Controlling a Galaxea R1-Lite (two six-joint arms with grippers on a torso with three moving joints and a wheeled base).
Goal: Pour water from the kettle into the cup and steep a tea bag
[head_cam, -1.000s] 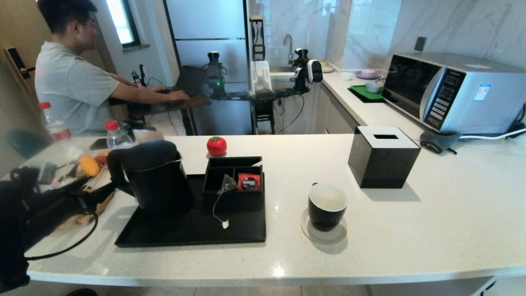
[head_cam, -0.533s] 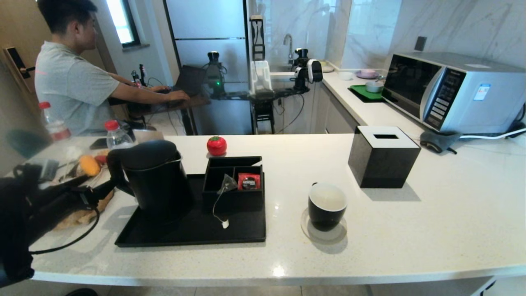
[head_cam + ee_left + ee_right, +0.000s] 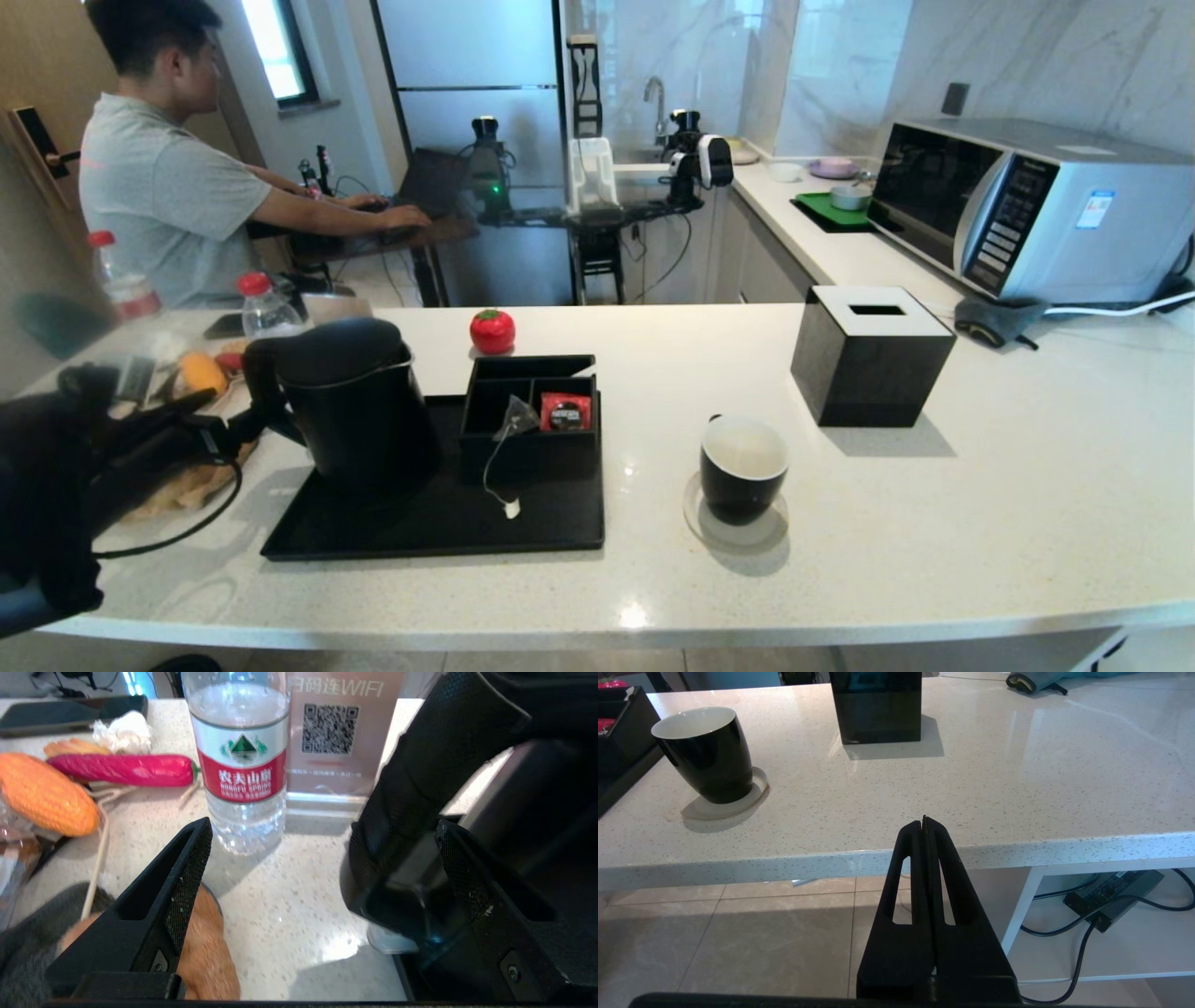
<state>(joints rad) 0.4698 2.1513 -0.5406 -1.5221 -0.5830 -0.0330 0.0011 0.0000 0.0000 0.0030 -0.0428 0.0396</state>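
the left hand [image 3: 245,426] reaches in from the left with its fingers spread wide, one on each side of the handle of the kettle [image 3: 355,401] but not closed on it. the kettle stands upright on the black tray [image 3: 420,532], the tea bag [image 3: 516,417] leans in the tray's box, and the cup [image 3: 743,467] sits on a coaster on the desk [image 3: 980,523]. the right hand [image 3: 924,823] is clenched on nothing, in front of the desk's near edge.

Head view looks down over the counter [image 3: 840,523]; right wrist view, from in front of its edge, shares the cup [image 3: 743,465].
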